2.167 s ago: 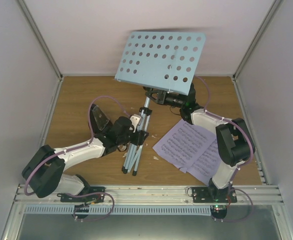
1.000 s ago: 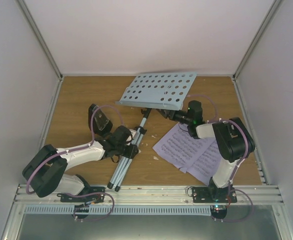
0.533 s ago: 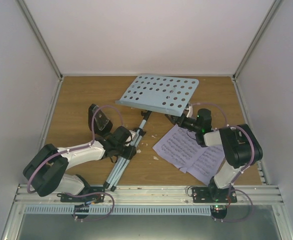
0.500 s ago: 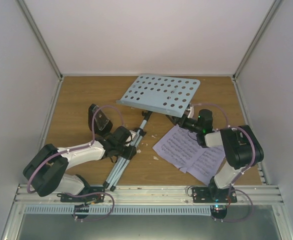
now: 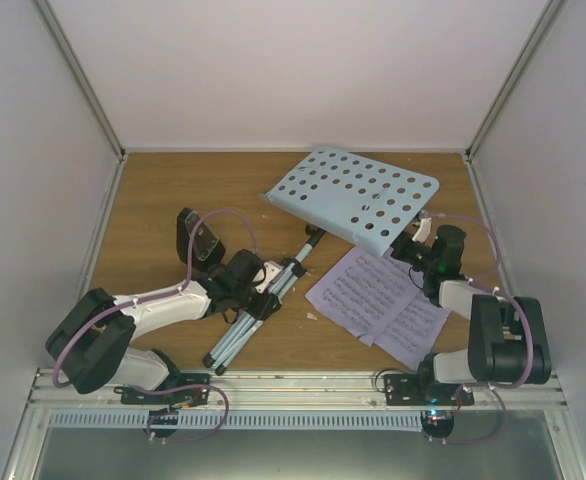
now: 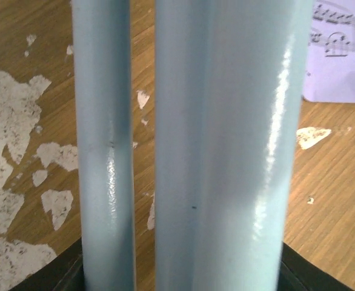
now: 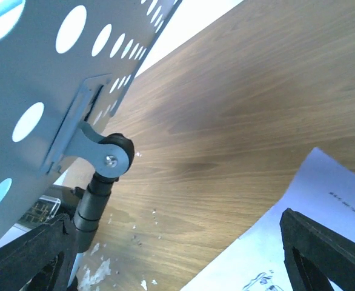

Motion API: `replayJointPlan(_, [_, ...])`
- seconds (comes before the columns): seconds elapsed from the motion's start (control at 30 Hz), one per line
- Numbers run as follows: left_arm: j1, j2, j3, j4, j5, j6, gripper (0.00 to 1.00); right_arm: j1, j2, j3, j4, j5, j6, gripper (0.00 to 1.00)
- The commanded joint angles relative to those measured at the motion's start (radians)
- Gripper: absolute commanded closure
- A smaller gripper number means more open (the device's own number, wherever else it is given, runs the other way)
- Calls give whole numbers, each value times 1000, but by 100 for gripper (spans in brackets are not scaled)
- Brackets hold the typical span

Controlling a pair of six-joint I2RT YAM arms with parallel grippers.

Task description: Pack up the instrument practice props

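The wooden worktop (image 5: pixel 153 200) carries everything. The light blue music stand (image 5: pixel 358 195) lies tipped across its middle. Its hole-dotted panel is tilted up off the wood toward the far right, and its folded legs (image 5: pixel 235 336) run down toward the near left. The lilac sheet-music pages (image 5: pixel 373 300) lie flat and overlapping on the near right, just beside the stand's post. The left hand (image 5: pixel 256 292) is clamped around the bundled legs; its wrist view shows pale blue tubes filling the gap between its fingers. The right hand (image 5: pixel 416 246) sits just beside the panel's near right corner, fingers spread wide and gripping nothing. The small black metronome (image 5: pixel 201 240) sits left of the legs, apart from them. White flecks (image 6: pixel 8 121) dot the wood.
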Motion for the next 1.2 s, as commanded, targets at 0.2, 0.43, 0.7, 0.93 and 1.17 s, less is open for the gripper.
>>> replayJointPlan(0.2, [58, -162, 50, 402, 108, -118, 100, -45, -38, 0, -8, 4, -71, 8])
replayJointPlan(0.43, [58, -177, 48, 437, 123, -160, 100, -20, -7, 45, -83, -99, -134, 9])
replayJointPlan(0.7, [59, -162, 39, 446, 85, -178, 100, 23, -3, 44, -93, -93, -153, 9])
replayJointPlan(0.93, [57, -141, 19, 399, 73, -134, 77, 28, 7, 47, -78, -83, -147, 9])
replayJointPlan(1.17, [14, 35, 31, 347, 68, -91, 12, 42, 29, 52, -64, -81, -130, 9])
